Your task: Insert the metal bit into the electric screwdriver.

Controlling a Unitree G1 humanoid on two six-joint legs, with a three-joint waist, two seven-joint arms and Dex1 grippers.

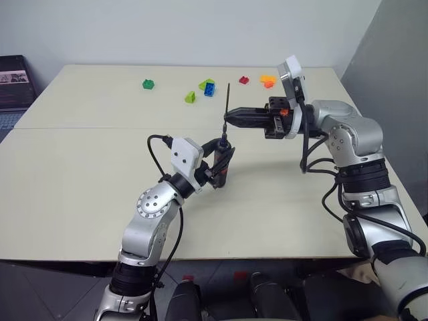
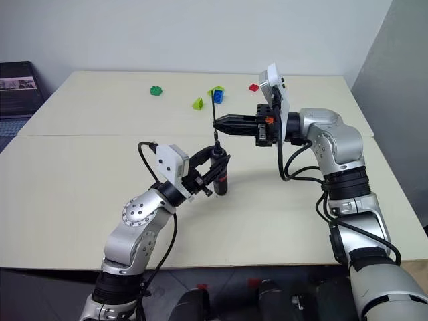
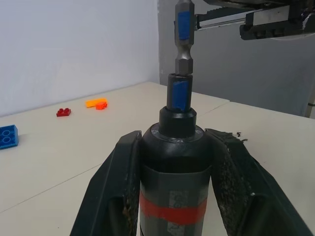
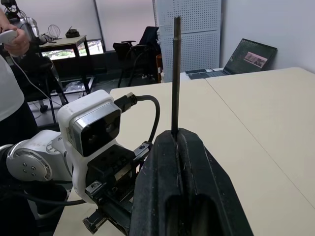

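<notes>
Left gripper [image 1: 222, 162]: its two black fingers [image 3: 110, 191] were clamped on either side of the electric screwdriver [image 3: 174, 182], holding it upright above the table [image 1: 80, 167].
Electric screwdriver: dark body with a red band, socket end pointing up, held near the middle of the table, directly below the right gripper's tips.
Right gripper [image 1: 229, 118]: reached in level from the right, its fingers pressed together on the metal bit [image 1: 227, 103], pinching it partway along its length.
Metal bit: held upright, thin shaft rising above the fingers; its lower hex end sat right at the mouth of the screwdriver's socket, lined up with it.
Toy bricks: green [image 1: 148, 84], blue [image 1: 210, 89], red [image 1: 244, 80] and orange [image 1: 268, 81] pieces lay scattered along the far side of the table, well apart from both grippers.
Person [image 4: 10, 73]: stood in the room behind, seen in the right wrist view.
</notes>
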